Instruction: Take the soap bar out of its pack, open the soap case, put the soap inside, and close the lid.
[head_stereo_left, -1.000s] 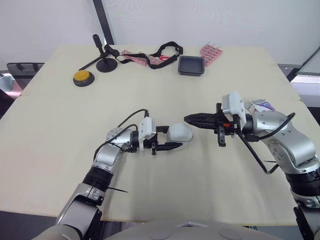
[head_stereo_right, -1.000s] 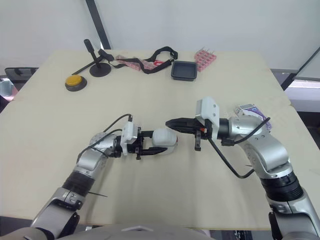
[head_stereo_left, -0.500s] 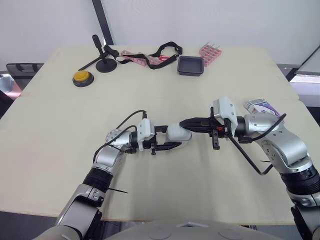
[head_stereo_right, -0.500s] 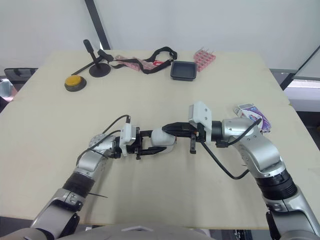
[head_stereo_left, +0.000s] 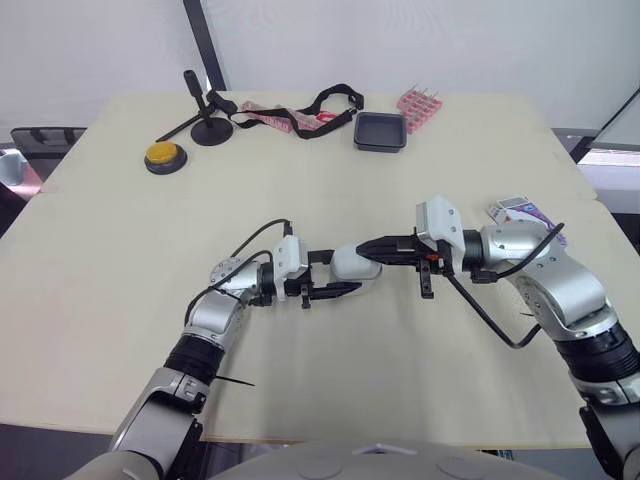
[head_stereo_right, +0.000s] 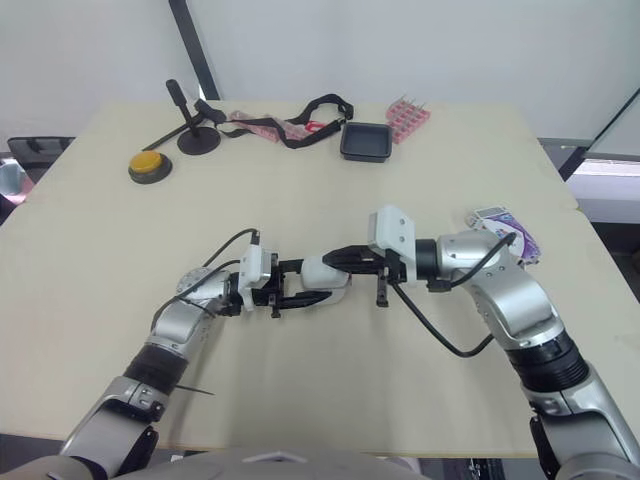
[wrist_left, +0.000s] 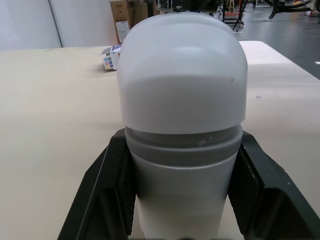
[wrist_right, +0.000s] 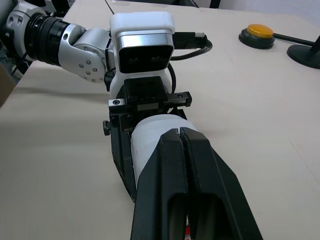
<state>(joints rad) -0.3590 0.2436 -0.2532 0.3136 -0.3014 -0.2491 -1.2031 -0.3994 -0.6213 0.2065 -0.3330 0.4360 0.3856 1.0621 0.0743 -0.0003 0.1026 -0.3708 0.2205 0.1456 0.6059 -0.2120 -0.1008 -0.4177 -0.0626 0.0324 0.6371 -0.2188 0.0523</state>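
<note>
Item: soap case (head_stereo_left: 357, 264), white, oval, lid on, a grey band across it in the left wrist view. Location: middle of the bench (head_stereo_left: 120, 250); lifted off the surface. Long axis runs up and down; the rounded end points up.

Left tool (head_stereo_left: 350, 272): clamped on the soap case, one finger on each long side.

Right tool (head_stereo_left: 366, 246): fingers pressed together, holding nothing, tips on the upper right end of the case.

Soap pack (head_stereo_left: 522, 209): purple and white, at the right edge, partly behind the right arm.

Far side: black tray (head_stereo_left: 382, 131), yellow button (head_stereo_left: 164, 155), black stand (head_stereo_left: 208, 122), black strap (head_stereo_left: 325, 103).
</note>
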